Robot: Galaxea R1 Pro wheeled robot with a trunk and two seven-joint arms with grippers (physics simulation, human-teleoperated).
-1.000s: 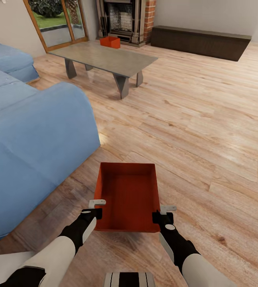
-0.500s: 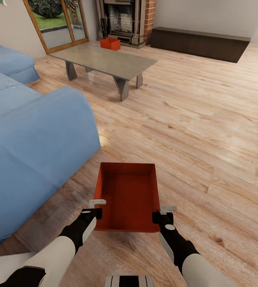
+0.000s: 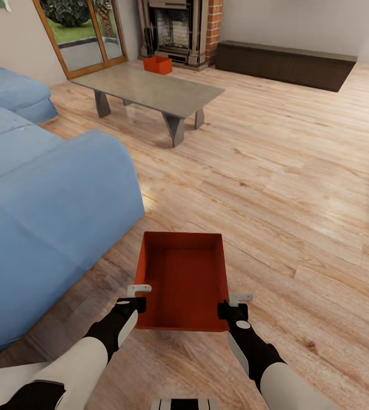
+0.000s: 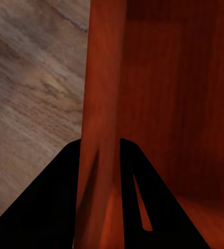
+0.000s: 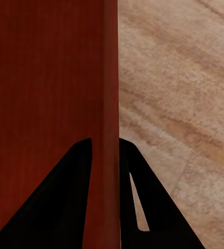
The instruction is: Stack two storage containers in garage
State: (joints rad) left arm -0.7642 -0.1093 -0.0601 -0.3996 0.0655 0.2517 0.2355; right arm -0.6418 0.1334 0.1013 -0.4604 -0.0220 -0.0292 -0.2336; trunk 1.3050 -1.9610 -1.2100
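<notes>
A: So, grip status on the left gripper [image 3: 140,296]?

B: It was pinched on the left wall of the near storage container [image 3: 183,279], close to the near corner. The left wrist view had the wall [image 4: 102,104] sandwiched between both dark fingers [image 4: 55,207], one inside, one outside.

A: Right side?

B: Same picture. The right gripper [image 3: 234,303] was clamped on the right wall, also near the near corner. In the right wrist view the wall edge [image 5: 111,104] ran straight between the fingers [image 5: 65,202].

A: Bin attitude?

B: It sat open side up, roughly level, held between the two arms above the wood plank floor [image 3: 298,188], centred low in the head view. I couldn't see anything inside it.

A: The other one?

B: The far storage container [image 3: 158,64] sat on the floor by the brick fireplace [image 3: 185,28], just behind the low grey table [image 3: 150,88]. It was well apart from the held one.

A: Surroundings?

B: A blue sofa [image 3: 42,210] was on the robot's left, near the held bin but not touching it. A dark low cabinet [image 3: 287,61] stood along the far wall, and a glass door [image 3: 79,31] was at the far left.
</notes>
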